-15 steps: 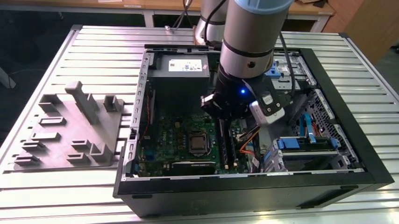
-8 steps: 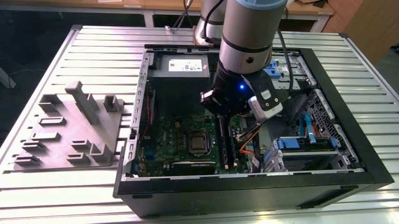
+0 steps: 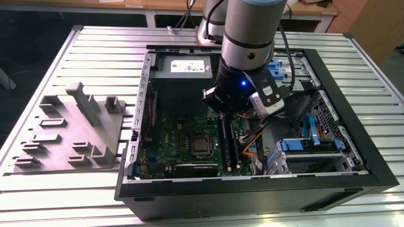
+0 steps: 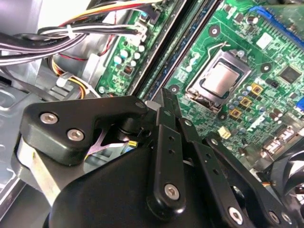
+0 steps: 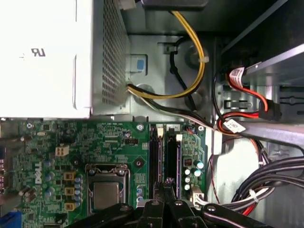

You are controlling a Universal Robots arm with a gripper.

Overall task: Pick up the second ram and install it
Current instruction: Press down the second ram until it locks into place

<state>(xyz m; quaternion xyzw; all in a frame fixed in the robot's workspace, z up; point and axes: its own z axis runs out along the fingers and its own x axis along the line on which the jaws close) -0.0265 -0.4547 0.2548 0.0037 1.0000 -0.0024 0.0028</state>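
My gripper (image 3: 225, 109) hangs inside the open computer case (image 3: 353, 142), over the far end of the memory slots on the green motherboard (image 3: 170, 142). In both wrist views its fingers are pressed together into one narrow tip (image 5: 166, 183) (image 4: 163, 97). Just beyond that tip the second ram (image 5: 172, 154), a thin dark board, stands lengthwise in a slot (image 3: 235, 144). I cannot tell whether the tip touches it. Nothing shows between the fingers.
The processor socket (image 5: 105, 194) lies beside the slots. The power supply (image 5: 47, 57) and its yellow cable bundle (image 5: 199, 61) sit at the far end. Orange and black cables (image 3: 252, 142) and blue drive brackets (image 3: 309, 144) fill the case's right. A grey parts fixture (image 3: 73, 130) stands outside.
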